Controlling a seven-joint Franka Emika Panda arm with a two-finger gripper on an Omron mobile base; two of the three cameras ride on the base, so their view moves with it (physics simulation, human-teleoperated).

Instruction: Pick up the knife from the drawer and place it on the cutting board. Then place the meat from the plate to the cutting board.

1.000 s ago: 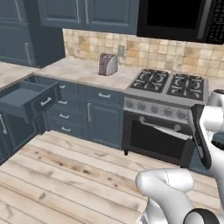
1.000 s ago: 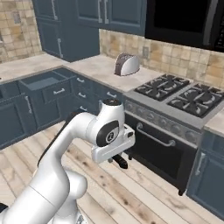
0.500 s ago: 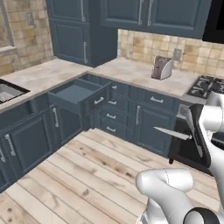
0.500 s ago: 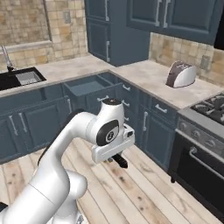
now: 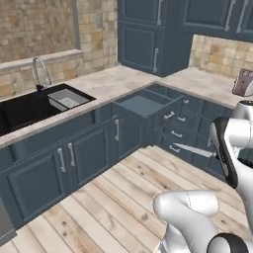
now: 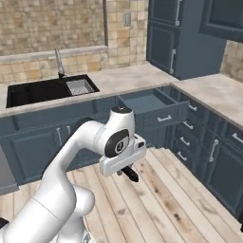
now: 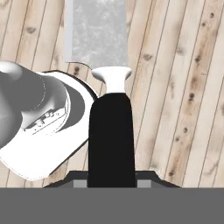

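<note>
One knife in transit, drawer left open.
Gripper is clamped on the black handle, carried over bare floor; in the left base view the silver blade juts level toward the drawer stack. Step in hand, by judgement: carrying the knife to the cutting board, with board, plate and meat yet to be found. Next move calls for locating the board. Open floor gives room; the drawer front protrudes, and the blade tip needs clearance from the cabinets.

Glossy white rounded arm segments, dark grey joint discs, boxy white hand with small black jaws
</note>
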